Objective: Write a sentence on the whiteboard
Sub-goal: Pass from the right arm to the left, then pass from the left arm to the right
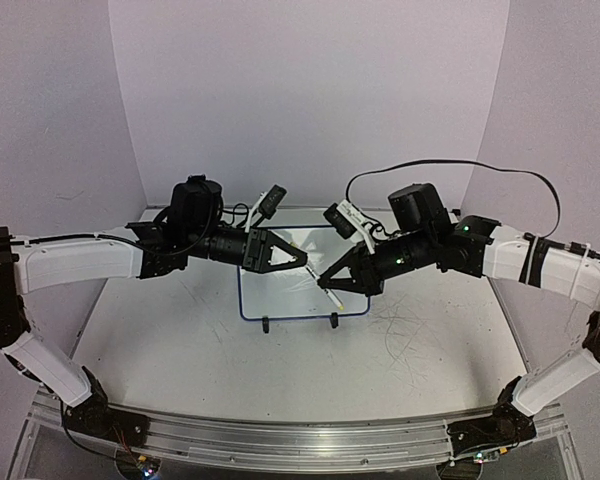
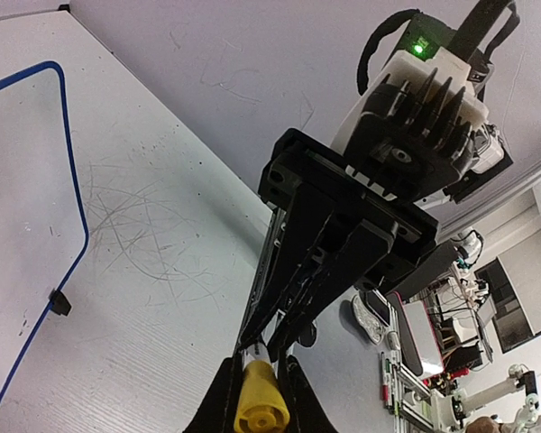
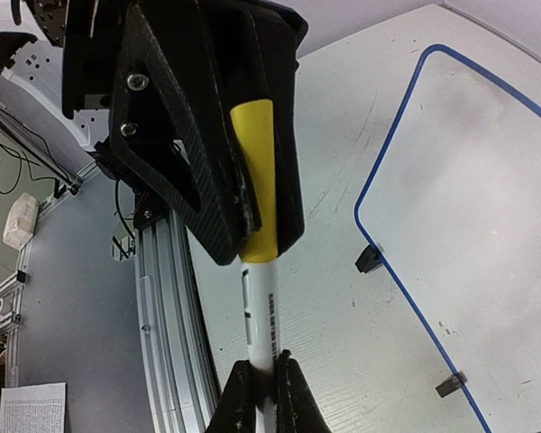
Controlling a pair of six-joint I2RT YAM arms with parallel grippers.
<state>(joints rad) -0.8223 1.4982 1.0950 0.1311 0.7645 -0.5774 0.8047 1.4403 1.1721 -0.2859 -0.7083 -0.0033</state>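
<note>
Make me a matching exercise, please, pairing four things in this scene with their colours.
Things:
1. marker cap
2. marker barrel
3. whiteboard frame
4. whiteboard feet

Colours:
A. black
B. white
C. yellow
D. blue

Pairs: 1-C; 2-B; 3-D; 4-A

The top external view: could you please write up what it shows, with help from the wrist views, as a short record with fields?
right gripper: shut on the white barrel of the marker
left gripper: closed on the yellow cap, which is not yet off the marker
arms: meeting tip to tip above the board
whiteboard: blue-framed, on the table below the grippers; no lettering visible
table: white, scuffed with grey scribble marks
</note>
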